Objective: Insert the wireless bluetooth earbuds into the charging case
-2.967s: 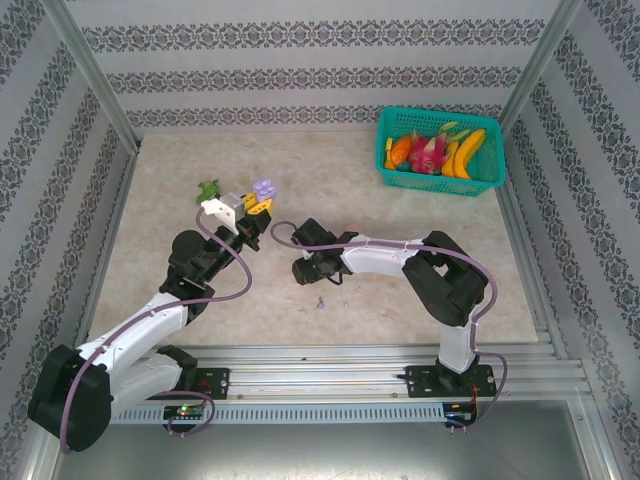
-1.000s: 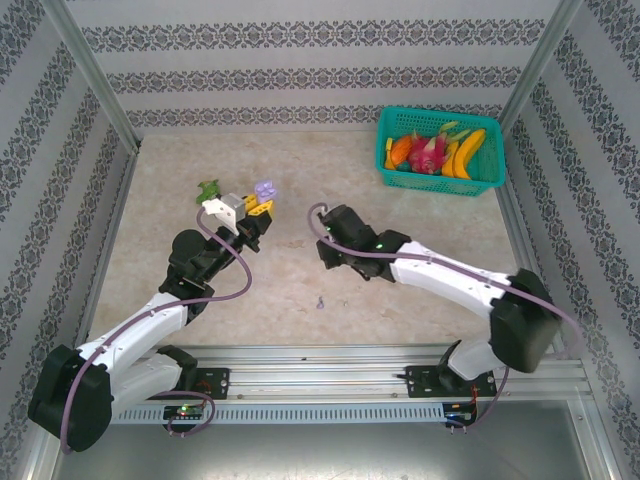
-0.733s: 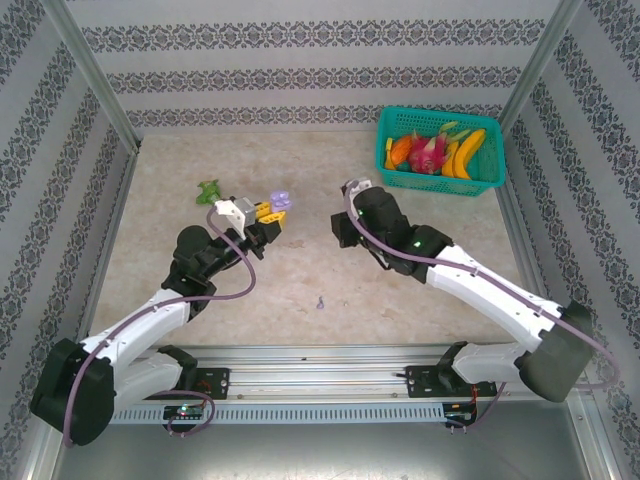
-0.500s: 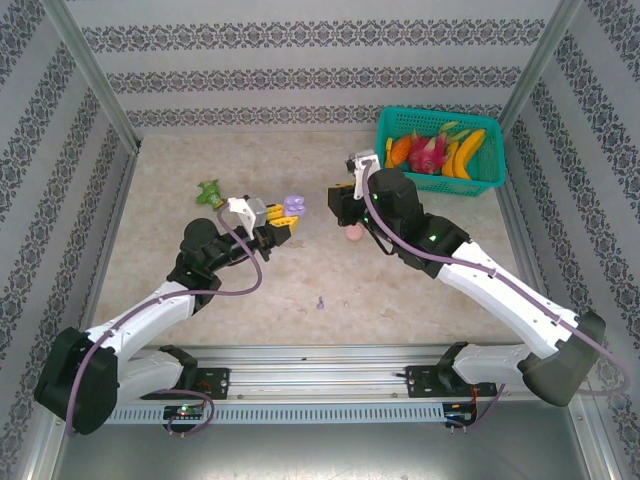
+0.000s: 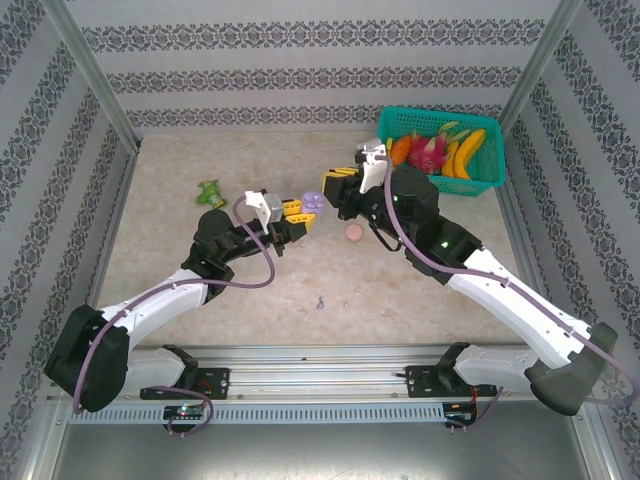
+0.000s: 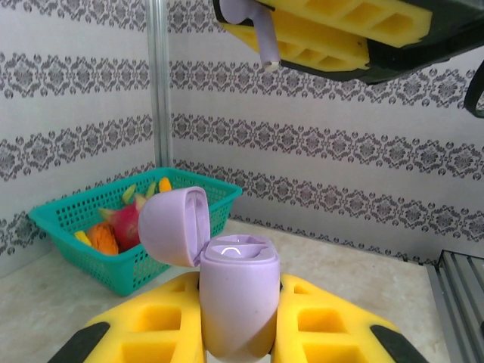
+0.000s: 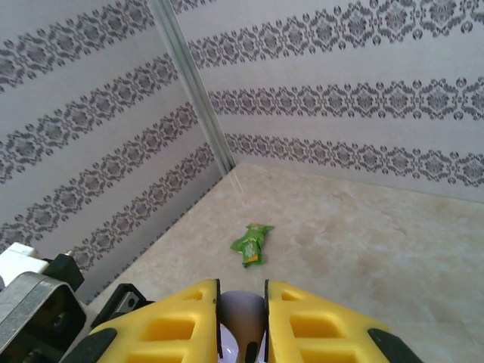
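Over the surface, left claw clamps the open case; right claw pinches an earbud just above, stem down.

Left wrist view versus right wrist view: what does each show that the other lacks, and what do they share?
Left wrist: the open purple charging case clamped in the left gripper, and the teal fruit basket. Right wrist: a small green item lying near the corner. Shared: the purple earbud pinched in the right gripper, the table and the patterned walls.
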`<action>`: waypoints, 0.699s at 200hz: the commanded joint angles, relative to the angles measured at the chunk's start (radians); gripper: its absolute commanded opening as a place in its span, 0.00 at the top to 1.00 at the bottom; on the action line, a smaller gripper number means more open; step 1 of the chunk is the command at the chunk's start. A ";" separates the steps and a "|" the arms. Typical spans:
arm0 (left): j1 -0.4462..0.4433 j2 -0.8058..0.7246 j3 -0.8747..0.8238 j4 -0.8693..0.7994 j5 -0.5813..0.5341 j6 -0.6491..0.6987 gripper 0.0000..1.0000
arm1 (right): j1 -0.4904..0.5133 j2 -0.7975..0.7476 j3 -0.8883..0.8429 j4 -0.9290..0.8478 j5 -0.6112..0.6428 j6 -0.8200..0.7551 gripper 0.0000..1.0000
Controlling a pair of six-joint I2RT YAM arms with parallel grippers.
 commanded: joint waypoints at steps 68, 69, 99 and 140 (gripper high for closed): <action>-0.035 -0.004 0.147 -0.033 0.132 0.103 1.00 | 0.035 -0.101 -0.084 0.126 -0.044 0.000 0.82; -0.035 -0.004 0.149 -0.034 0.133 0.104 1.00 | 0.035 -0.102 -0.084 0.126 -0.043 0.001 0.82; -0.036 0.001 0.171 -0.051 0.139 0.114 1.00 | 0.039 -0.104 -0.086 0.132 -0.046 0.007 0.82; -0.038 0.003 0.177 -0.049 0.132 0.111 1.00 | 0.051 -0.088 -0.089 0.142 -0.053 0.015 0.82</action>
